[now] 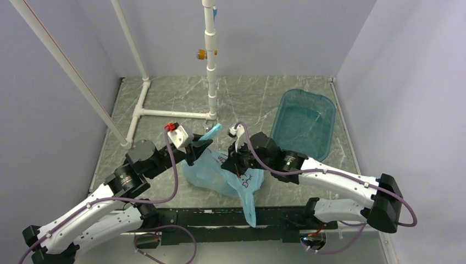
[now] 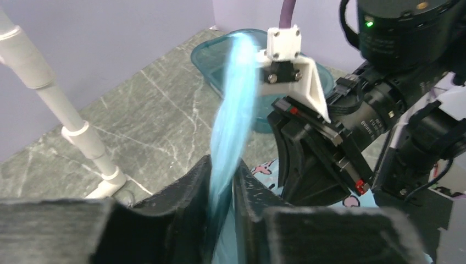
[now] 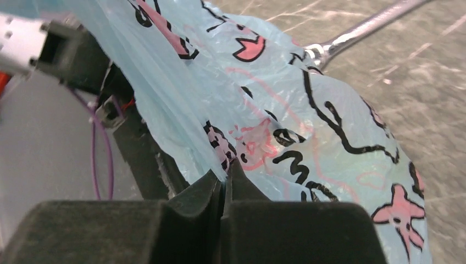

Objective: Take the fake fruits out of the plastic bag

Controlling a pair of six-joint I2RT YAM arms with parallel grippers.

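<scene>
Left end effector (image 2: 222, 177) and right end effector (image 3: 225, 180) pinch the thin light-blue printed plastic bag (image 1: 211, 171); opposing pulls could tear it.

Soft, even light everywhere; the plastic bag (image 2: 233, 99) smears with motion blur at centre frame, my near jaws dark and unfocused.

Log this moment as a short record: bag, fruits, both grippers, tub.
bag: plastic bag held up between the arms, a tail trailing toward the near edge
fruits: none visible outside the bag
left: left gripper, fingers pinching a twisted strip of the bag
right: right gripper, fingers shut on the printed film
tub: teal tub at far right, apart from the bag
</scene>
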